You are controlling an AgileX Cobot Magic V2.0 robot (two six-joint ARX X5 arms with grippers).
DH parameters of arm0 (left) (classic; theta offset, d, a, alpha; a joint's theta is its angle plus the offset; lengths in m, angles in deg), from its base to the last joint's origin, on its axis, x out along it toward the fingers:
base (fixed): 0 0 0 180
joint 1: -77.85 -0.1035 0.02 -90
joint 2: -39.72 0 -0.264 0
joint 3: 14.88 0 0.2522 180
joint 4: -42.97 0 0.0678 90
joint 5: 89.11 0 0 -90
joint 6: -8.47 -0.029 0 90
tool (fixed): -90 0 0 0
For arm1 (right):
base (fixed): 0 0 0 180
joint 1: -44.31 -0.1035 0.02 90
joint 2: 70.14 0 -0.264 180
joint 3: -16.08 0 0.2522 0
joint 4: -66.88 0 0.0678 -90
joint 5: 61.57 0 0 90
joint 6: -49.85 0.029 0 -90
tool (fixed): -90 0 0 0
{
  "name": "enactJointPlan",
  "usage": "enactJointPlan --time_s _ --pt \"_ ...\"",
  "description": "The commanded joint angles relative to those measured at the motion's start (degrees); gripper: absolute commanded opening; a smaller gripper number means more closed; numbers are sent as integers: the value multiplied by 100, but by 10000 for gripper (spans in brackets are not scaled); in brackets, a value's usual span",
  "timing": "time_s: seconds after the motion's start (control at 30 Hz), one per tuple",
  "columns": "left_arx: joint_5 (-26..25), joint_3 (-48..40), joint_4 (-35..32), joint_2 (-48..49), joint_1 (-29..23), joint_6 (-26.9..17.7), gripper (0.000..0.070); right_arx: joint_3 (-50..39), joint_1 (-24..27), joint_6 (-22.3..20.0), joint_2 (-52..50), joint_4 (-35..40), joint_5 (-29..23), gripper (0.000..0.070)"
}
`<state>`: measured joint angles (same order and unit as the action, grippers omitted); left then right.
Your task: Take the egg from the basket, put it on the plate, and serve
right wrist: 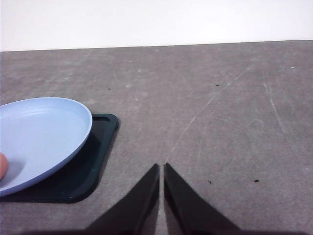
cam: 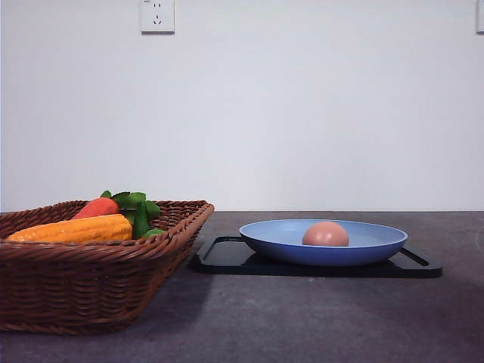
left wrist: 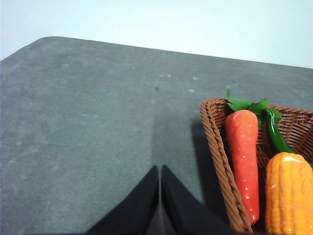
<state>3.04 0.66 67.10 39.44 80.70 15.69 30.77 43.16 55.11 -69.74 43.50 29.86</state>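
Observation:
The brownish-pink egg (cam: 326, 234) lies in the light blue plate (cam: 272, 236), which rests on a flat black tray (cam: 227, 257). The brown wicker basket (cam: 91, 280) stands at the left. In the left wrist view my left gripper (left wrist: 160, 169) is shut over bare grey table, beside the basket's corner (left wrist: 215, 142). Seen from the right wrist, my right gripper (right wrist: 161, 167) is shut and empty above the table, to the side of the plate (right wrist: 44, 132); a sliver of the egg (right wrist: 2, 166) shows at the frame's edge.
In the basket lie a red-orange carrot with green leaves (cam: 97, 207), a yellow corn cob (cam: 76, 229) and a green vegetable (left wrist: 275, 134). The grey table (cam: 318, 318) runs back to a white wall with a power socket (cam: 157, 15).

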Motion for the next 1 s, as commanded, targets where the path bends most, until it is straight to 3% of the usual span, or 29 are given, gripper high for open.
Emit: enactJointPlan --time_s 0.0,0.97 --pt "-22 -160 28 11 -4 35 0 -17 -17 72 -20 59 -18 0" --pt "-22 -160 28 11 -4 35 0 -17 -17 72 -20 59 -18 0"
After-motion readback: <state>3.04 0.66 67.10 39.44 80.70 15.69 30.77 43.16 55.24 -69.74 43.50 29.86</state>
